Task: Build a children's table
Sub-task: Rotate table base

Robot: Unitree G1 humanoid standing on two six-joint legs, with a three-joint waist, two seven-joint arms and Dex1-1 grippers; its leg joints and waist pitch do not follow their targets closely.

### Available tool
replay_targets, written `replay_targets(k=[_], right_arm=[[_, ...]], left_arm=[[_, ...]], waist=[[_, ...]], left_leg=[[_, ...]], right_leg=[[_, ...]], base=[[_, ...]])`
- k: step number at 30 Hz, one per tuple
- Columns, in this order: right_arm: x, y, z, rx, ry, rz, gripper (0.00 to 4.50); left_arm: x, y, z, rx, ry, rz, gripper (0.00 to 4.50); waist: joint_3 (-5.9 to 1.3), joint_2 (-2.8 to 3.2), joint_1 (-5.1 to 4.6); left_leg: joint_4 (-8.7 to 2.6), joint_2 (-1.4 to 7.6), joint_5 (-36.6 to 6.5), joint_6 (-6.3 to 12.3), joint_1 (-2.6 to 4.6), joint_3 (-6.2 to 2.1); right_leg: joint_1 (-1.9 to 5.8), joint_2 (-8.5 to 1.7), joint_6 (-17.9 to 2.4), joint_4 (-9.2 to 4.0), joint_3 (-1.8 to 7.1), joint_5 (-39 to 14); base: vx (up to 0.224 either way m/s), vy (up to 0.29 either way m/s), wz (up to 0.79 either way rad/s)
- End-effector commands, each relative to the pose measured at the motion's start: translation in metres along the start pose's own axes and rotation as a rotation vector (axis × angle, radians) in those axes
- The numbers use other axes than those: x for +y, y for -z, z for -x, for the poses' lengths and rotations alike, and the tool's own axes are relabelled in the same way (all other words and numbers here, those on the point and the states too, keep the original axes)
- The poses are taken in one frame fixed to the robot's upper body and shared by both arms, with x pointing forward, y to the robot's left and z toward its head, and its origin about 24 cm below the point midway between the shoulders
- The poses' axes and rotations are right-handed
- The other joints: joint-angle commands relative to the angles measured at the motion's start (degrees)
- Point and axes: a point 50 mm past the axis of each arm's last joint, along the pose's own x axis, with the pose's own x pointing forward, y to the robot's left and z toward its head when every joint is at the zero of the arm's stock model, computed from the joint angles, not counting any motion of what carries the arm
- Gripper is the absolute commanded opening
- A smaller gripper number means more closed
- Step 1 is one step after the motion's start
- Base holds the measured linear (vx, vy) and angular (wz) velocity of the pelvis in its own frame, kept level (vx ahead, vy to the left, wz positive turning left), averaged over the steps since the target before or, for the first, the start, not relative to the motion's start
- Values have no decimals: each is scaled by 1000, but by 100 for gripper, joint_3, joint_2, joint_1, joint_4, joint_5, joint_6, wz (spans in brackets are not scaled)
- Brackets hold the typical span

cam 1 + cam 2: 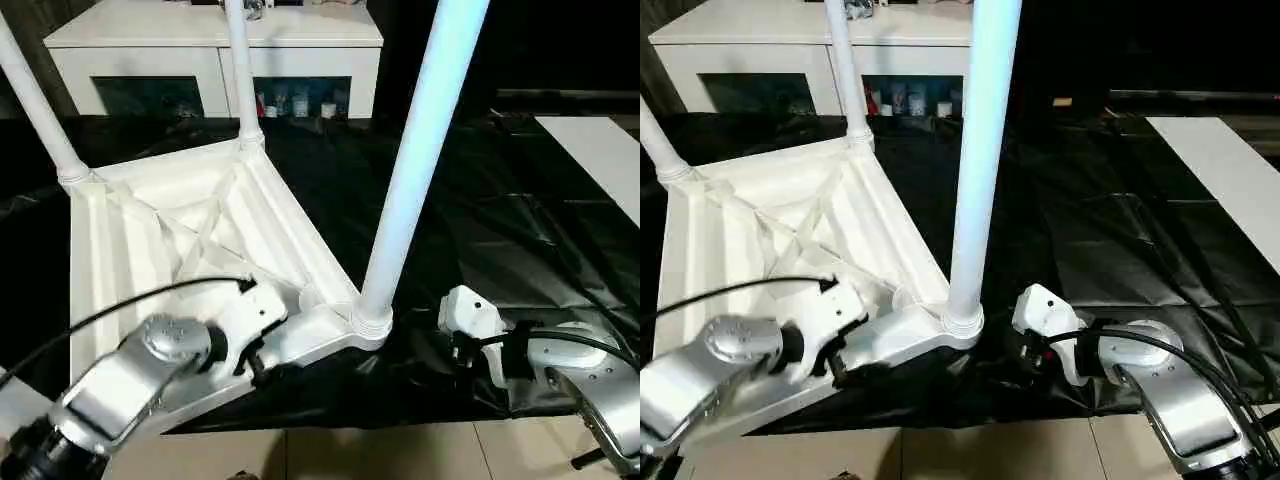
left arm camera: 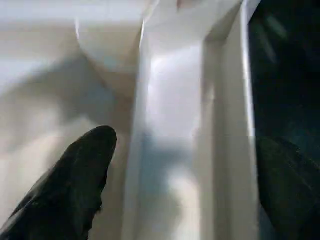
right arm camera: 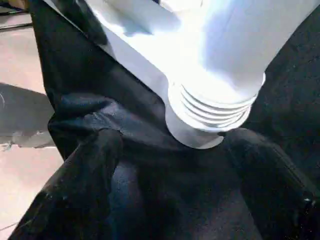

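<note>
left gripper: nearest, at the near rim of the tabletop, fingers spread wide, one on each side of the rim wall; cannot tell if they touch it
right gripper: near right, low over the black sheet, jaws wide apart, pointed at the base of the near leg, holding nothing
near leg: white tube standing up in the near right corner socket, ribbed collar seated at the socket; just beside the right gripper
tabletop: white, upside down, X-ribbed underside facing up, lying left of centre, partly on the black sheet, near edge reaching the tile floor
black sheet: crumpled plastic spread over the floor, centre to right
floor: beige tiles along the near edge
far legs: one upright in the far corner socket, another in the far left corner, tilted left
cabinet: white, low, glass doors, far behind the table, small items inside
</note>
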Motion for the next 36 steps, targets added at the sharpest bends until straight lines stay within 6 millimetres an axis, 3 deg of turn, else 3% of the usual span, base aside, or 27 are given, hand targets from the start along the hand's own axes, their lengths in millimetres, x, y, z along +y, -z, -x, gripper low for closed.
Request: replay_targets(k=[1,8,9,14,23,36], right_arm=[[2,-2,1,1,-4,11,368],[3,-1,1,4,1,7,368],[3,-1,1,4,1,7,368],[4,0,2,9,3,6,368],[4,1,1,21,5,14,368],[3,0,-1,22,1,18,368]], left_arm=[[7,-5,6,-30,-10,-16,447],[7,-4,0,-25,41,-71,447],[7,-4,0,-24,41,-75,447],[7,6,-1,39,47,-48,447],[11,12,-5,57,-25,64,447],[8,13,-4,58,-18,104,335]], waist=[[-323,44,1],[-352,62,-6],[-357,99,-5],[-353,122,-20],[-349,99,-21],[-339,81,-28]], left_leg=[[-441,103,-1166,80,36,-61],[-417,87,-962,146,15,-53],[-416,83,-981,139,21,-54],[-429,89,-1084,109,22,-58],[-434,88,-1117,122,15,-57],[-442,84,-1165,154,15,-58]], right_leg=[[229,-357,-941,-567,247,-1344],[242,-343,-981,-539,249,-988],[240,-343,-980,-535,249,-1009],[238,-349,-955,-549,247,-1152],[231,-348,-914,-579,242,-1380],[210,-352,-794,-613,242,-1696]], base=[[0,0,0],[0,0,0],[0,0,0],[0,0,0],[0,0,0],[0,0,0]])
